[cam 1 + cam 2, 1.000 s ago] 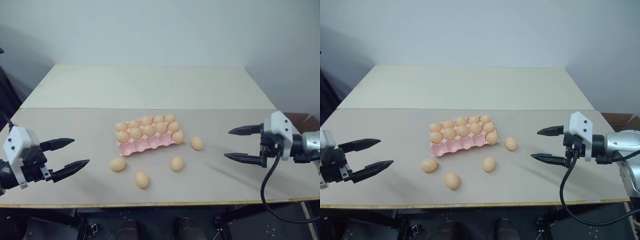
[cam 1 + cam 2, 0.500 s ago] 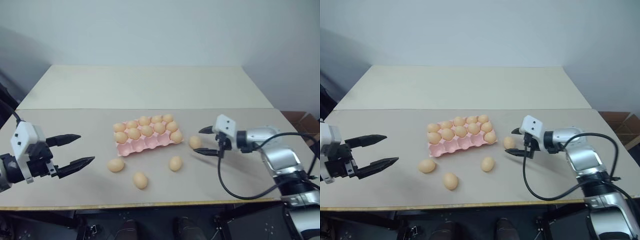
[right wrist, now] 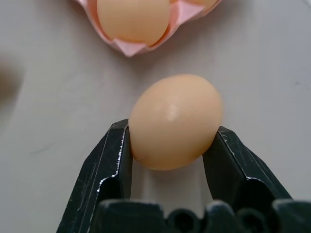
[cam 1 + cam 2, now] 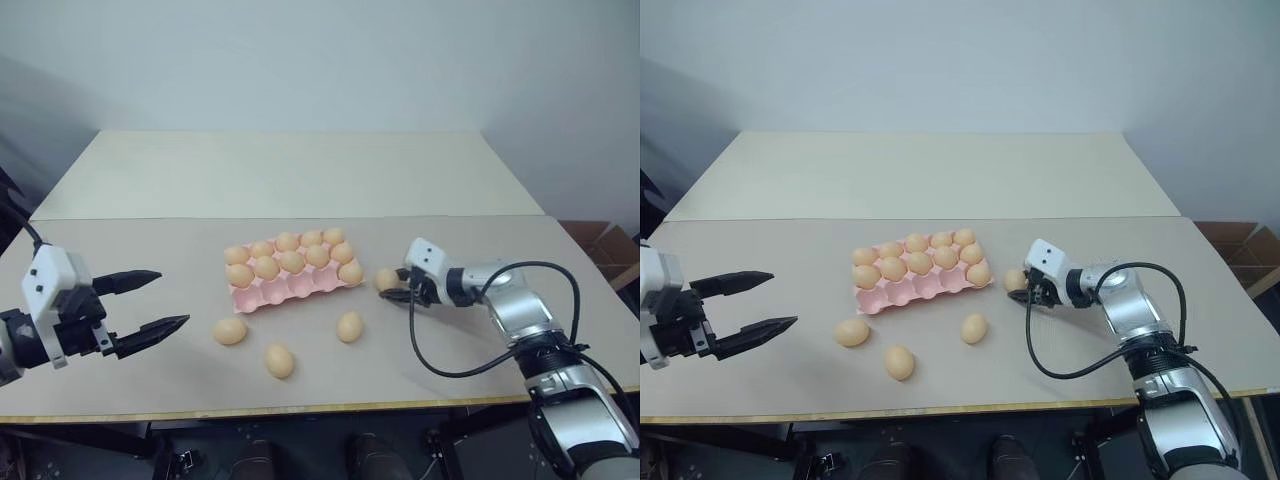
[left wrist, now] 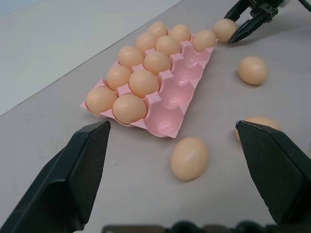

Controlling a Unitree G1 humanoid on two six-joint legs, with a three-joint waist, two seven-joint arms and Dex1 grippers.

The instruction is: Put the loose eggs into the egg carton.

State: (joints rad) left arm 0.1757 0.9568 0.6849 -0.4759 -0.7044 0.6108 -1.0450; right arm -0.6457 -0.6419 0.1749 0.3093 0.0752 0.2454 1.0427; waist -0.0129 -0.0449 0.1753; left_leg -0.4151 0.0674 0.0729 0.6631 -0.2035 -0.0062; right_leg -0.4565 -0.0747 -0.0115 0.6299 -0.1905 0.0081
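Now right hand (image 3: pixel 167 145) clamps a smooth oval egg (image 3: pixel 175 120) beside moulded pink carton (image 4: pixel 300 288).

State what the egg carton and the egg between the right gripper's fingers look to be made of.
Egg carton: looks like thin moulded pink plastic or foam, going by its smooth, slightly glossy cups and crisp edges; paper pulp seems less likely. Egg held by the right gripper: smooth satin tan shell with a soft highlight; it could be a real egg or a plastic replica.
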